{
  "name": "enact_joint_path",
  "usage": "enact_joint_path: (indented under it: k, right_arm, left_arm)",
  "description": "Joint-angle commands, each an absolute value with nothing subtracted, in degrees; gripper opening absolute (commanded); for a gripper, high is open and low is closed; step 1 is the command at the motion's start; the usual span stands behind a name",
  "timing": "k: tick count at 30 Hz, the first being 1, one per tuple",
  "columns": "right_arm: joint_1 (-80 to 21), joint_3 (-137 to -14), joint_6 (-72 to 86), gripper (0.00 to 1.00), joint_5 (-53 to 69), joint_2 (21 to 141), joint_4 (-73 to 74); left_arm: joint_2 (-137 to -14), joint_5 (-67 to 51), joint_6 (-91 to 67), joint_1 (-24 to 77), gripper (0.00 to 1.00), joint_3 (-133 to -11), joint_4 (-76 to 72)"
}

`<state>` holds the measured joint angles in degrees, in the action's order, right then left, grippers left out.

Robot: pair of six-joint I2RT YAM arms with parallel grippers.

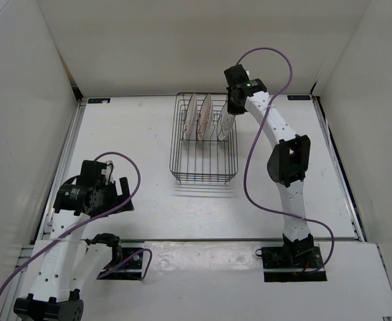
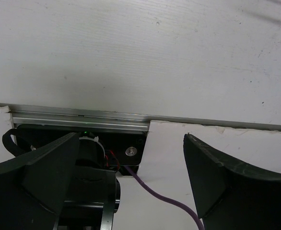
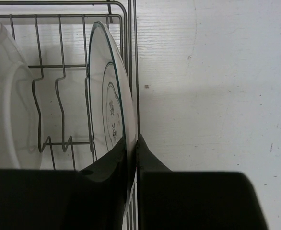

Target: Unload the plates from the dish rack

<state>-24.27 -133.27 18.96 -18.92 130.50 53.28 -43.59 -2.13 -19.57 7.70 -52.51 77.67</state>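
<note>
White plate (image 3: pixel 107 96) stands clamped in right hand (image 3: pixel 133 143).

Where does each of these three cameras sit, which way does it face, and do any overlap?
Top external: above and behind, looking down on the white table, left arm, right arm and dark wire dish rack holding three upright white plates.
Left wrist: on the left arm, facing the table's near edge, silver rail and purple cable; own jaws open, empty.
Right wrist: on the right arm, looking along the rack; own jaws pinch the grey-lined white plate at its rim.
Shared: top and right wrist both show rack and that plate.
</note>
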Motion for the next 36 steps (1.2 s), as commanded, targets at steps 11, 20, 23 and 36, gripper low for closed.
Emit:
enact_joint_path:
  k: [11,20,23,36]
  right_arm:
    - [-28.92,-131.58,7.75,0.00,-29.08,113.12,45.97]
    - [-20.49,-100.18,28.44,0.00,-32.62,90.41,51.25]
    - [-12.23,-85.85,34.18,0.00,-15.93,82.39,43.47]
    - [10.63,-83.74,39.72,0.00,7.12,96.47,32.59]
  left_arm:
    - [-42.36,-3.08,-20.57,8.00,1.00,-50.98,82.71]
    - [-42.01,-3.16,-20.39,7.91,1.00,-50.97,82.53]
    - [-41.92,-2.73,-20.04,8.17,1.00,-51.24,82.88]
    - [-41.57,-2.20,-19.60,9.67,1.00,-49.93,82.79]
